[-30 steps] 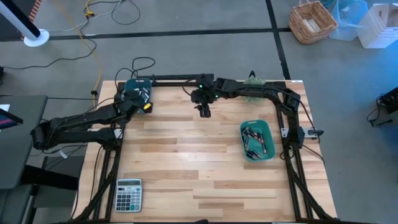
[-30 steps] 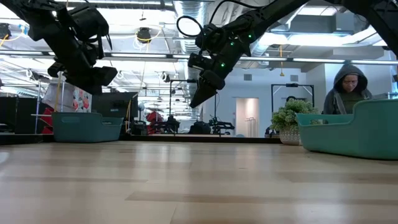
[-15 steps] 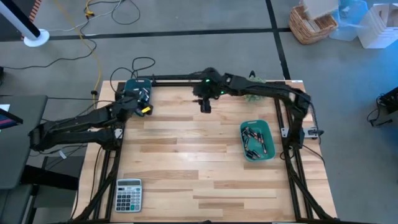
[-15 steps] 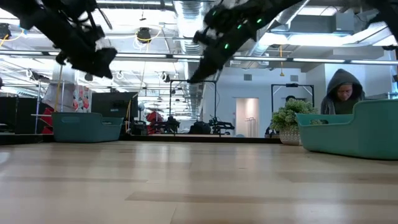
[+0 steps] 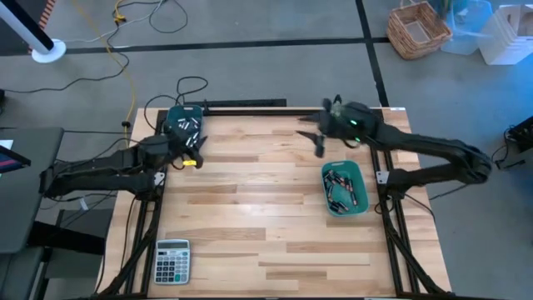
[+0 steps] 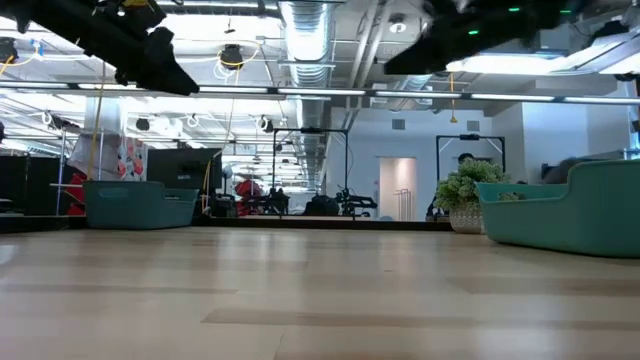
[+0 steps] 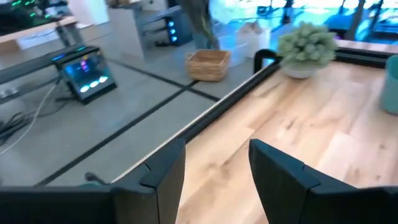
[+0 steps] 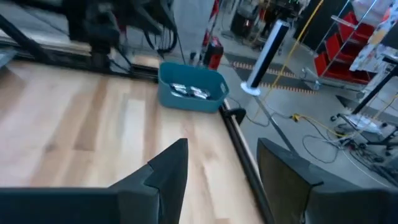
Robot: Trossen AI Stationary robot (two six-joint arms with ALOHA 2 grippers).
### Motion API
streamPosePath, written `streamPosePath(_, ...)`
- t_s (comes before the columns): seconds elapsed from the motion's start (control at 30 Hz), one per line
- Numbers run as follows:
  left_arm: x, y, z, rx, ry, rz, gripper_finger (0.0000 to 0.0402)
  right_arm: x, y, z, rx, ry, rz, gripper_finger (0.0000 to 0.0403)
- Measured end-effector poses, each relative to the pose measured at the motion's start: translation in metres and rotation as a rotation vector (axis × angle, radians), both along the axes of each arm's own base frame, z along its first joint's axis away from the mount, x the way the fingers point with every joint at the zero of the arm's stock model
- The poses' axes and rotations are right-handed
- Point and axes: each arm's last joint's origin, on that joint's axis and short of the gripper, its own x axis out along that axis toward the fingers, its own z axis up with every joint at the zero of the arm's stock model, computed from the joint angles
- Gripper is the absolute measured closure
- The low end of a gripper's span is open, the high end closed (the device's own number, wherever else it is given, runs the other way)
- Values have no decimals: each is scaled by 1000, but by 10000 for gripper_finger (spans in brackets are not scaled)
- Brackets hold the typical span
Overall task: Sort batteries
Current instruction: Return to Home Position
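Note:
Batteries (image 5: pixel 341 188) lie in a teal bin (image 5: pixel 361 198) at the table's right side. More batteries (image 5: pixel 186 125) lie in a second teal bin (image 5: pixel 172 115) at the far left corner, which the right wrist view also shows (image 8: pixel 189 92). My left gripper (image 5: pixel 193 160) hangs open just on the near side of the left bin, nothing between its fingers (image 7: pixel 217 149). My right gripper (image 5: pixel 315 142) is open and empty (image 8: pixel 221 152), up in the air beyond the right bin's far edge.
A grey calculator (image 5: pixel 172 260) lies at the near left corner. A small green plant (image 7: pixel 305 46) stands at the far right corner. The wooden tabletop (image 5: pixel 258 208) between the two bins is bare.
My right gripper has swung from the far middle of the table toward the right edge and risen, ending near the right bin. My left gripper has drawn back from the left bin toward the near edge, risen and tipped more level.

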Motion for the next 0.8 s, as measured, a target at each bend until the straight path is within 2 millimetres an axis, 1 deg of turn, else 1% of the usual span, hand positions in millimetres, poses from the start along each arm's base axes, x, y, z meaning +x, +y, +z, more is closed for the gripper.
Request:
streamPosePath(0.07, 1, -2, -4, 12, -19, -27, 230, -20, 11, -7, 20, -28, 0, 200)
streamPosePath(0.17, 1, -6, -14, 42, -83, -98, 230, -44, 27, -21, 37, -78, 25, 200)
streamPosePath(0.27, -2, -10, -27, 56, -112, -160, 230, -65, 40, -29, 46, -170, 50, 200)
streamPosePath(0.33, -5, -11, -32, 51, -126, -188, 230, -77, 48, -34, 63, -203, 66, 200)
streamPosePath(0.43, -8, -15, -40, 32, -145, -243, 230, -91, 59, -47, 117, -211, 94, 200)
streamPosePath(0.53, -12, -20, -44, 29, -159, -292, 230, -104, 69, -57, 138, -261, 129, 200)
streamPosePath(0.67, -19, -23, -50, 39, -181, -316, 230, -117, 75, -70, 137, -313, 70, 201)
streamPosePath(0.8, -25, -27, -55, 28, -208, -343, 230, -126, 80, -81, 159, -317, 35, 201)
